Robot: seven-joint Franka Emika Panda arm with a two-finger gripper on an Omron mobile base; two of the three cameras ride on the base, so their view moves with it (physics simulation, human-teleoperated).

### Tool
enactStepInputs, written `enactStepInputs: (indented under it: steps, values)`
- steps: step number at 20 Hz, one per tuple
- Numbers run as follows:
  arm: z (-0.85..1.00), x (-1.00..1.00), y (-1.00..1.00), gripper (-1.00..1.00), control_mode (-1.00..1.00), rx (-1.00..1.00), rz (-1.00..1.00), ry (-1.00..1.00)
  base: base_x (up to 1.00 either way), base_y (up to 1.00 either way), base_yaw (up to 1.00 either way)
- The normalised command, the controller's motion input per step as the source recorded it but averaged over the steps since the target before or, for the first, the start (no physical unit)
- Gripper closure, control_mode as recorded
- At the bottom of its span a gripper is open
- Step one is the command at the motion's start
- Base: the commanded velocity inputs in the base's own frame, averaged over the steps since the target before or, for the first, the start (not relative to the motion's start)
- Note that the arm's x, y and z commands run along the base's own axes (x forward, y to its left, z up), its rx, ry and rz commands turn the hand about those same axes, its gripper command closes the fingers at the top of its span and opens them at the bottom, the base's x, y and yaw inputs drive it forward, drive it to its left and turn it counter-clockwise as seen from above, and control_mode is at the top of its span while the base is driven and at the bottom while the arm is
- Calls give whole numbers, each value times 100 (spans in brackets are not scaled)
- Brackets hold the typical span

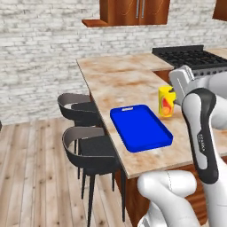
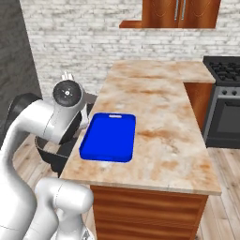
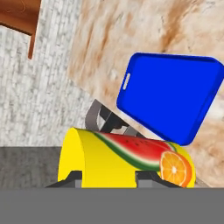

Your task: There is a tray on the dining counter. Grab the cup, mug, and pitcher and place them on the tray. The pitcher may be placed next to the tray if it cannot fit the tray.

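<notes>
Holding the cup [image 3: 127,162] pinched between the two fingertips [image 3: 146,177], the gripper [image 3: 109,178] carries it in the air beside the tray [image 1: 141,127], off the tray's far-right long edge in the left base view; the tray lies bare on the dining counter [image 2: 164,117] near its stool-side edge; the cup's long axis lies crosswise between the fingers; the tray sits ahead of the hand

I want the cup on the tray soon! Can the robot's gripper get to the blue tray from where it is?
Probably yes. The gripper holds the cup just beside the tray, with nothing on the tray or between them.
</notes>
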Motion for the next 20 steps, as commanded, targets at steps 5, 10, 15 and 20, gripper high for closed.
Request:
enactStepInputs:
  steps: [5,10,15,20]
  values:
    - [-32,46,0,100,-100,0,0,0,0,0,0]
    - [-21,43,0,100,-100,0,0,0,0,0,0]
    - [-29,45,1,100,-100,0,0,0,0,0,0]
    - [-32,48,6,100,-100,0,0,0,0,0,0]
